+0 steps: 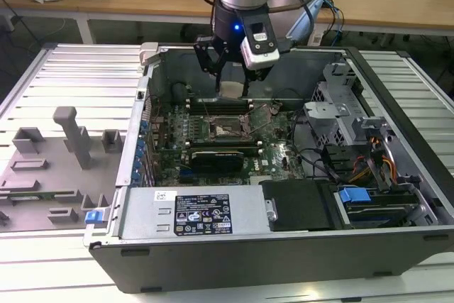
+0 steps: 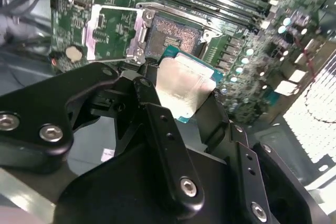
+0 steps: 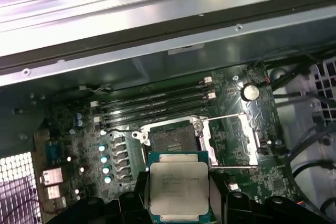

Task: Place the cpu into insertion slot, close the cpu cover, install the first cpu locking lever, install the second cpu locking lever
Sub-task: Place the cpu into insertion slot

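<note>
Gripper (image 3: pixel 179 205) fingers (image 2: pixel 157 124) pinch chip (image 3: pixel 178 190) by opposite edges, held in air near open socket (image 3: pixel 170 141), cover (image 3: pixel 231 140) raised beside socket. Chip likely light, rigid, slick-topped, with a fragile underside; a level edge grip looks safest.

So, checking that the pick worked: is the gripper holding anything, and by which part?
The gripper holds the cpu by two opposite side edges, metal top uncovered; it is not yet in the insertion slot.
</note>
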Controlling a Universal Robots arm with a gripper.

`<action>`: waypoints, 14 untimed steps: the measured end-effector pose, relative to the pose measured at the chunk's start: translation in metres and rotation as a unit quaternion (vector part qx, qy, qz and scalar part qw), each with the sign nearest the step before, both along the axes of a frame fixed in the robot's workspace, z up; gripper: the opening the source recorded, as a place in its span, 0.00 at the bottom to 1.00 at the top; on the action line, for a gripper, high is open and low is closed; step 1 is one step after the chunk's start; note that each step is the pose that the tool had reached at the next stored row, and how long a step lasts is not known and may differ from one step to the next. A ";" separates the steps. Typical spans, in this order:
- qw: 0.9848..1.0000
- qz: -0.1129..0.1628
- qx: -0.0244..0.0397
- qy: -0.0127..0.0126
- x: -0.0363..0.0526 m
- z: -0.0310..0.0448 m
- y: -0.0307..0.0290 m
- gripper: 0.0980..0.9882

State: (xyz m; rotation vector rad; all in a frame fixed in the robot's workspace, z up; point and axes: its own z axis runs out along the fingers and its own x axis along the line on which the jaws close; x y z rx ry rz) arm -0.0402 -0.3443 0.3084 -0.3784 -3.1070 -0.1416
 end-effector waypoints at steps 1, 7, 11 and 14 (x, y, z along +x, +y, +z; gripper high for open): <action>1.000 -0.009 0.000 0.000 0.0000 -0.0011 0.0000 0.50; 0.998 -0.070 0.000 0.000 0.0000 -0.0085 0.0000 0.50; 0.993 -0.114 0.000 0.000 0.0000 -0.0120 0.0000 0.50; 0.988 -0.152 0.000 0.000 0.0000 -0.0135 0.0000 0.50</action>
